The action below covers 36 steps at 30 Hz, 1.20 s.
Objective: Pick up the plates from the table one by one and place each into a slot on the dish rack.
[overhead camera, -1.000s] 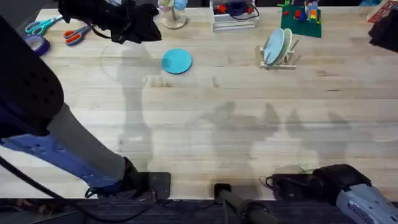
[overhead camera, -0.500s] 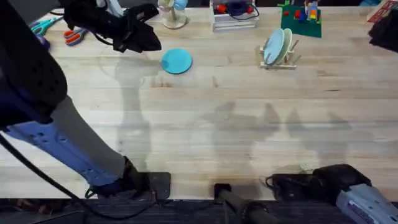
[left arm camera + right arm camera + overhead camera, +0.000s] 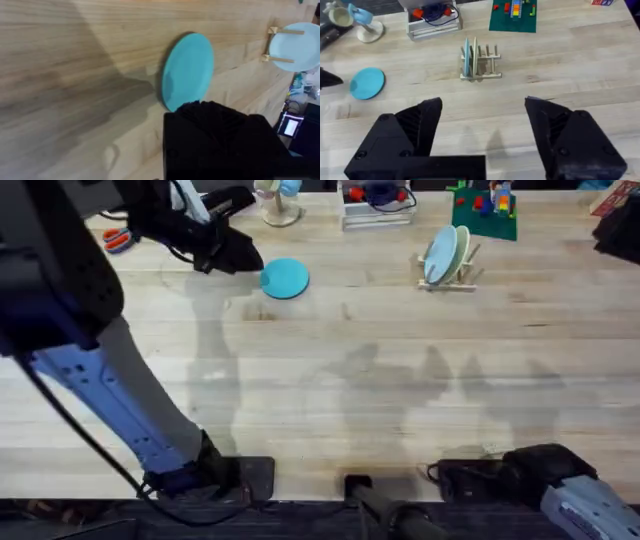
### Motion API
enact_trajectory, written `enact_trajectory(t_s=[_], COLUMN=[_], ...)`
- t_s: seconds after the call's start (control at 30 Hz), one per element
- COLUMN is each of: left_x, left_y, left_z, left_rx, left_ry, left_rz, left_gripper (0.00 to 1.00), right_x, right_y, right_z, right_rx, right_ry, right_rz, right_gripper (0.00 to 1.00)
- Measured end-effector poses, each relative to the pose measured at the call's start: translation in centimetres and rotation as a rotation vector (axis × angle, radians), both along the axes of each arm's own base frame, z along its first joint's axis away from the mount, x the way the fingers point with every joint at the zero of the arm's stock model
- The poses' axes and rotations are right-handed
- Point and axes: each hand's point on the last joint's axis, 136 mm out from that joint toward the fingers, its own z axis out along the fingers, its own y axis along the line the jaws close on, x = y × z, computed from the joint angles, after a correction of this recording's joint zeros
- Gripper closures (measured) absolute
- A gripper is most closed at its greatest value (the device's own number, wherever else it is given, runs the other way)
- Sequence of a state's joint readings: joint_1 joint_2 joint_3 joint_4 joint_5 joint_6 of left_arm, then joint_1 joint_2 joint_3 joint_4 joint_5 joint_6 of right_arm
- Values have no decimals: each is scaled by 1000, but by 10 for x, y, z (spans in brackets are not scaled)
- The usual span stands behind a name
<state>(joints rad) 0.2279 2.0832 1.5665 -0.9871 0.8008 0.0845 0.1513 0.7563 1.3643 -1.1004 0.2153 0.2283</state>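
Observation:
A bright sky-blue plate (image 3: 285,278) lies flat on the table (image 3: 380,380) toward the far left. My left gripper (image 3: 238,254) hovers just left of it, close to the plate's rim; in the left wrist view the plate (image 3: 187,70) sits right beyond the black gripper body. The small wooden dish rack (image 3: 448,270) stands at the far right-centre, holding a whitish-blue plate (image 3: 438,256) and a cream-yellow plate (image 3: 462,248) on edge. My right gripper (image 3: 482,145) stays back by its base, open and empty, facing the rack (image 3: 480,67).
Along the far edge sit orange scissors (image 3: 118,240), a white cup stand (image 3: 278,208), a white wire tray (image 3: 378,208) and a green board with bricks (image 3: 485,215). Bare wood stretches between plate and rack.
The left arm has come down nearer the table, bringing its gripper up to the sky-blue plate's left rim. The plate, the rack and the right arm have not moved.

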Motion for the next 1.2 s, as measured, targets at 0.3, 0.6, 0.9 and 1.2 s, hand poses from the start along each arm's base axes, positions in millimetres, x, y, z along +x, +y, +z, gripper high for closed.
enact_trajectory(t_s=[0.3,0.6,0.9,1.2], left_x=[5,7,6,6], left_y=[7,8,10,10], left_z=[-42,-49,-49,-50], left_rx=[36,30,44,56], left_ry=[44,59,65,67], left_rz=[-2,1,0,-2], left_gripper=[962,962,962,962], right_x=[0,0,0,16], right_y=[0,0,3,25], right_z=[0,0,0,-15], right_rx=[10,18,32,112], right_ry=[-1,-1,0,85], right_rz=[-6,-8,2,76], right_gripper=[7,8,8,7])
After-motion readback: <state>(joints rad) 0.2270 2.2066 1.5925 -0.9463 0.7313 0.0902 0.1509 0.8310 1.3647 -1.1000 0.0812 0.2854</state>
